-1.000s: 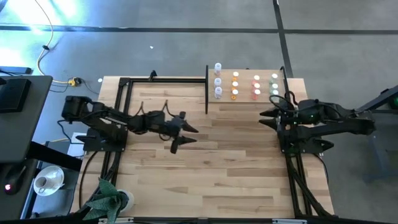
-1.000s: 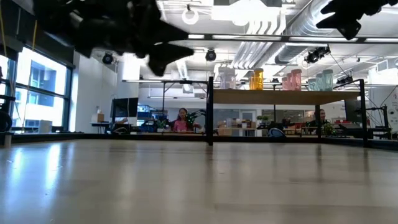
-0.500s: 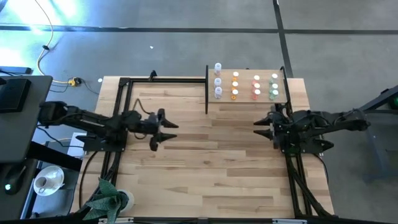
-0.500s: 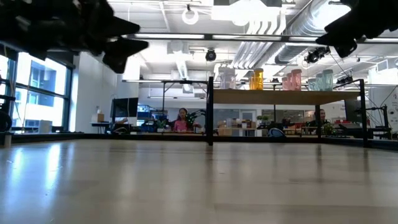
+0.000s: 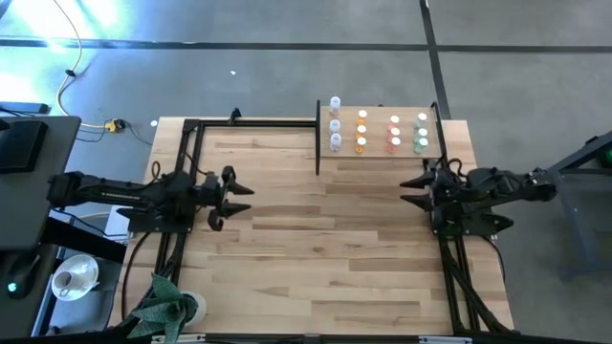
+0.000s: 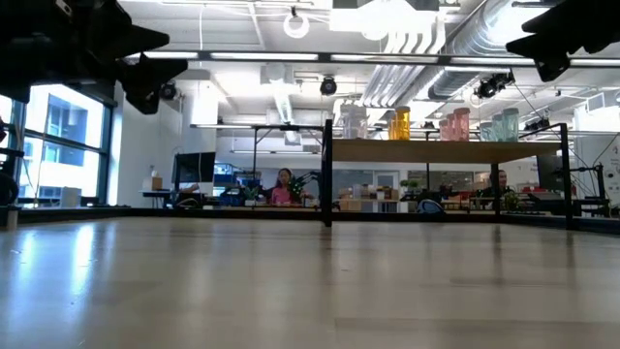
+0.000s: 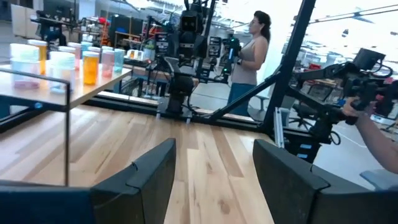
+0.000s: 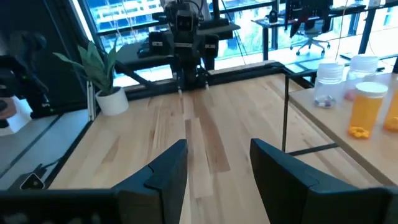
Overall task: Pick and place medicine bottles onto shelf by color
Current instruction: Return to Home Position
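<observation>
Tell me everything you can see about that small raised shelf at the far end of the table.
The shelf is a rectangular pale-wood board, lighter than the tabletop, at the far edge on the right arm's side. Thin black posts hold it level above the tabletop. Twelve medicine bottles stand upright on it in four colour lines of three: clear-white, orange, pink, green. The open left gripper and right gripper are both apart from it.

From overhead, looks straight down on the whole plank-patterned wooden tabletop (image 5: 316, 239). From tabletop height, faces the far pale-wood black-posted shelf (image 6: 436, 150). From each wrist, looks inward, close; shares that shelf.
</observation>
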Controlling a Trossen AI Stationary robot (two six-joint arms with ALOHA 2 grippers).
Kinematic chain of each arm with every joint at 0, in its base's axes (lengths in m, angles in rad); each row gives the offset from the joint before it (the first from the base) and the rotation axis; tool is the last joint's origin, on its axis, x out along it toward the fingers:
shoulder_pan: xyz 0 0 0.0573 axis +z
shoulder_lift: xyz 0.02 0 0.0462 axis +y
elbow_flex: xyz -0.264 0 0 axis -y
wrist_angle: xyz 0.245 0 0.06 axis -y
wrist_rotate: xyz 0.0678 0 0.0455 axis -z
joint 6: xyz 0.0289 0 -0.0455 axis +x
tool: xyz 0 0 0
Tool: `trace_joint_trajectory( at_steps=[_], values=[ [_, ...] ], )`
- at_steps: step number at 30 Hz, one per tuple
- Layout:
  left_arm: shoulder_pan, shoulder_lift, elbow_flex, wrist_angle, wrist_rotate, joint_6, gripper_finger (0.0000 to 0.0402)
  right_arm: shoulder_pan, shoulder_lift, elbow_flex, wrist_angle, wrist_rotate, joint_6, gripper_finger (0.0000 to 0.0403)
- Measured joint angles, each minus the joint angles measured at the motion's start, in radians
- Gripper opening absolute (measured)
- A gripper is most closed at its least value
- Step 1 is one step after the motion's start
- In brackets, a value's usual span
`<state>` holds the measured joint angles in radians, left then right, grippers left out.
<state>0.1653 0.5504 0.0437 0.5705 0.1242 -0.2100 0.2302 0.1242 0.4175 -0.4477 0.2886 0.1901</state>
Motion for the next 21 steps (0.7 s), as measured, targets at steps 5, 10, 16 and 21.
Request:
trace_joint_trajectory(
  at_steps=[5,10,16,21],
  values=[
    [0.036,-0.129,0.0,-0.154,0.0,0.003,0.0204,0.0,-0.076,0.0,-0.026,0.0,0.0,0.0165],
    [0.075,-0.239,0.0,-0.282,-0.001,0.011,0.0204,0.0,-0.11,-0.027,0.017,0.02,0.0,0.0165],
    [0.092,-0.31,0.0,-0.348,0.0,0.037,0.0204,0.0,-0.112,-0.154,0.098,0.044,0.024,0.0165],
    [0.092,-0.331,0.0,-0.449,-0.001,0.044,0.0204,0.0,-0.112,-0.215,0.18,0.06,0.01,0.0165]
  ],
)
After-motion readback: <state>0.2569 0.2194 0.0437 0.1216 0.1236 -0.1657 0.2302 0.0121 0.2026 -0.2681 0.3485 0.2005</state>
